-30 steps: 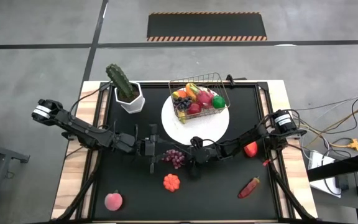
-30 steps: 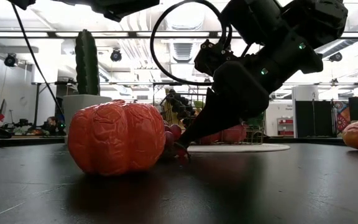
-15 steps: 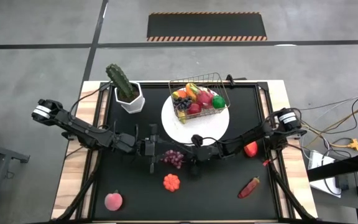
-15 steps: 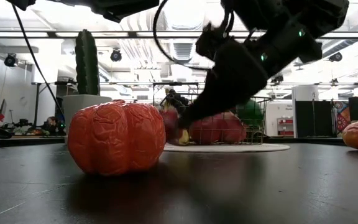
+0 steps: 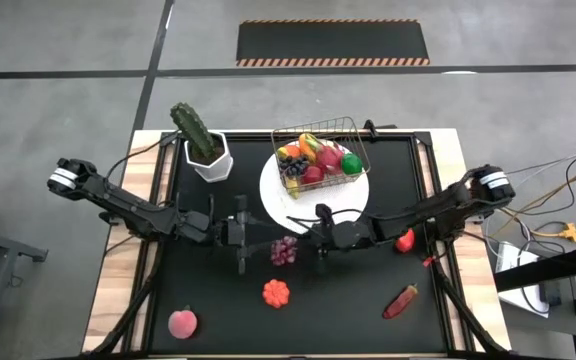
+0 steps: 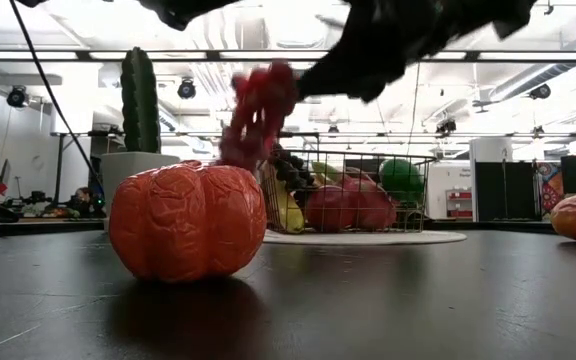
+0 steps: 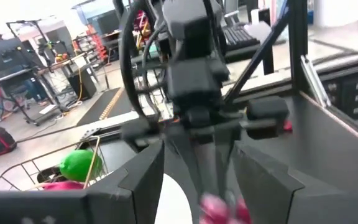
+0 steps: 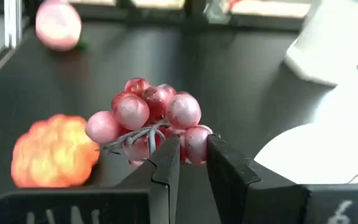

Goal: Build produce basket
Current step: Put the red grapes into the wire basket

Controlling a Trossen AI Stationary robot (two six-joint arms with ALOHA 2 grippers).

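Note:
The wire basket (image 5: 320, 152) stands on a white plate (image 5: 308, 205) at the far middle and holds several toy fruits. My right gripper (image 5: 296, 244) is shut on a bunch of purple-red grapes (image 5: 284, 250), which shows raised in the low view (image 6: 258, 108). My left gripper (image 5: 253, 235) is open and empty, just left of the grapes, pointing at them. An orange pumpkin (image 5: 276, 292), a pink peach (image 5: 182, 323), a red chili (image 5: 400, 301) and a red piece (image 5: 403, 240) lie on the black mat. My right gripper pinches the grape bunch between its two fingers at the bunch's near side, by the grey stem (image 8: 146, 138). The fingers (image 8: 166, 163) come from the table's right, slanting down. The bunch is lifted clear of the table and hangs at the fingertips.
A white hexagonal pot with a green cactus (image 5: 203, 148) stands at the far left. Cables run along the table's right edge (image 5: 438, 250). The pumpkin (image 6: 188, 220) fills the near left of the low view.
My right gripper has risen from the mat with the grapes, which lay on the table a second ago and now hang clear above the pumpkin's height. The arm has drawn slightly toward the table's right and far side. My left gripper stays beside them.

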